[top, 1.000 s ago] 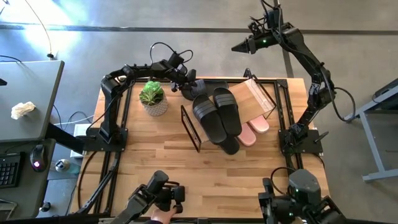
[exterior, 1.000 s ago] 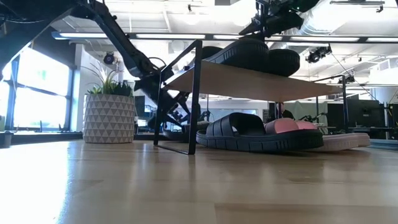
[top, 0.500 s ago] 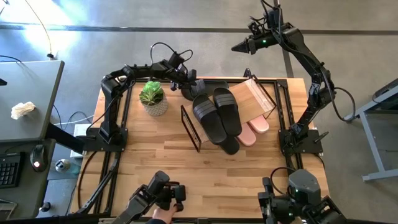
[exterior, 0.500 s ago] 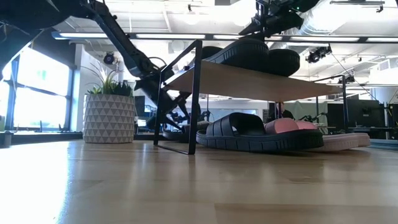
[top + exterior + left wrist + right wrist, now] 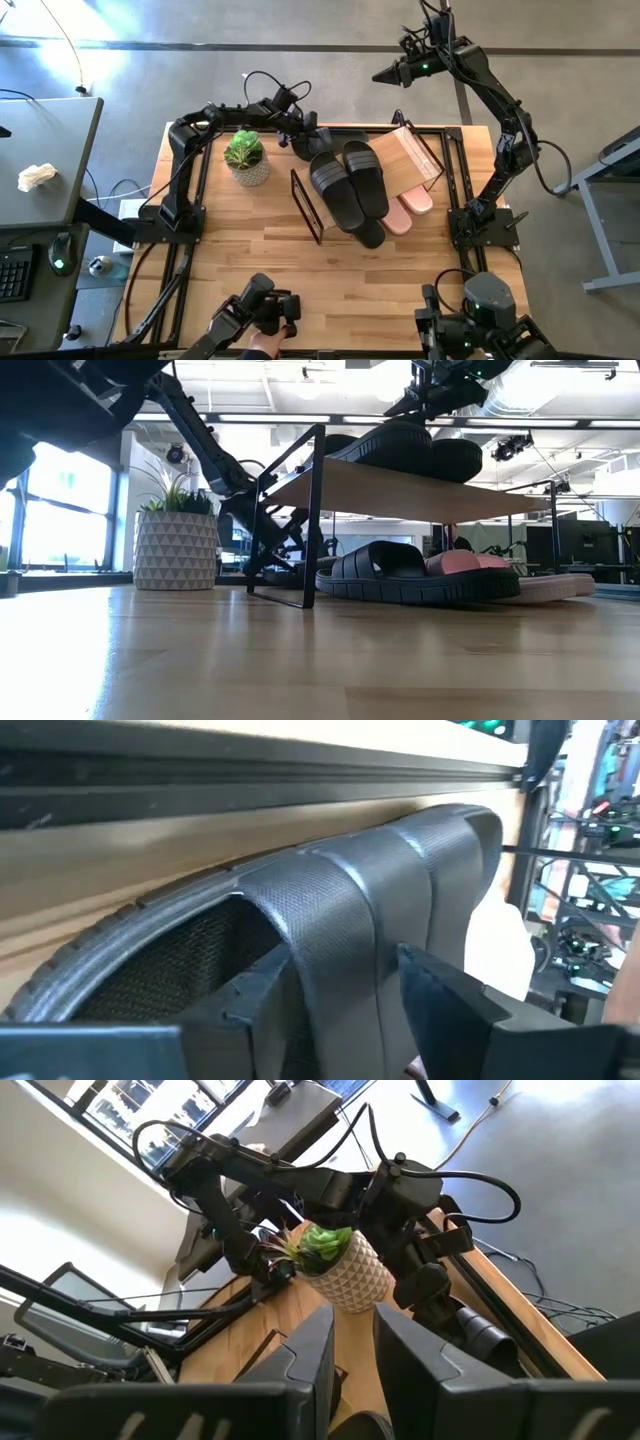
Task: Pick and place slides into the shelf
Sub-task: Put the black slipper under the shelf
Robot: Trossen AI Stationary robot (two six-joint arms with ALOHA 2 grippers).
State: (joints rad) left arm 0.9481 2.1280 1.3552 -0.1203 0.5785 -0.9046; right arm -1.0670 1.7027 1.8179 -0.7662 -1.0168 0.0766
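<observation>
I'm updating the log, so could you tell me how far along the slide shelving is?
Done: two black slides lie on the shelf board; another black one and a pink pair sit beneath it. Under way: the left pincer is closing on a black slide at the table's far edge. Left: placing it. The right pincer waits raised beyond the table.

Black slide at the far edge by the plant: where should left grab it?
Grip the black slide by its arched strap: it stands clear of the footbed. Come from the plant side, where the left gripper sits.

Potted plant (image 5: 246, 157) crowds shelf (image 5: 415, 155) left side; front tabletop (image 5: 300, 265) open
</observation>
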